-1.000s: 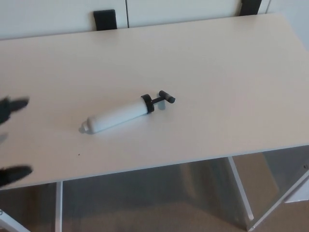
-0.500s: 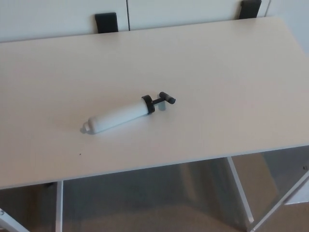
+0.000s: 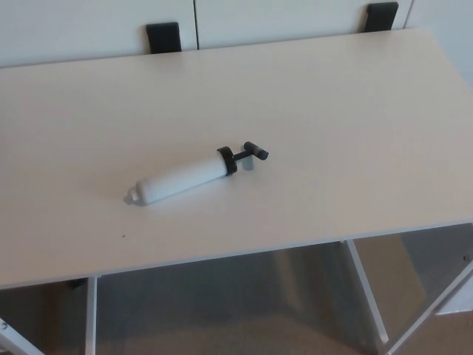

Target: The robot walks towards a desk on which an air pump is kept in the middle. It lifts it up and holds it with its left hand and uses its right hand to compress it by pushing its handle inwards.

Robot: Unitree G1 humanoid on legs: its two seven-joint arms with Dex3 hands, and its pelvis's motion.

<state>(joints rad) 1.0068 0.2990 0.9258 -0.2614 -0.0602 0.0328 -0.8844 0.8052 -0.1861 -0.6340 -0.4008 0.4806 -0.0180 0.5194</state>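
A white air pump (image 3: pixel 181 178) lies flat near the middle of the pale desk (image 3: pixel 355 126). Its nozzle end points to the lower left. Its black collar and black T-handle (image 3: pixel 255 151) point to the upper right, with the handle pulled out only a short way. Neither of my hands shows in the head view.
Two black brackets (image 3: pixel 163 35) (image 3: pixel 381 15) stand at the desk's far edge against a white wall. The near edge of the desk runs across the lower part of the picture, with white legs (image 3: pixel 366 292) and brown floor below it.
My left hand's black fingers showed at the left edge one second ago and have dropped out of view. The pump has not moved; the view shifted slightly.
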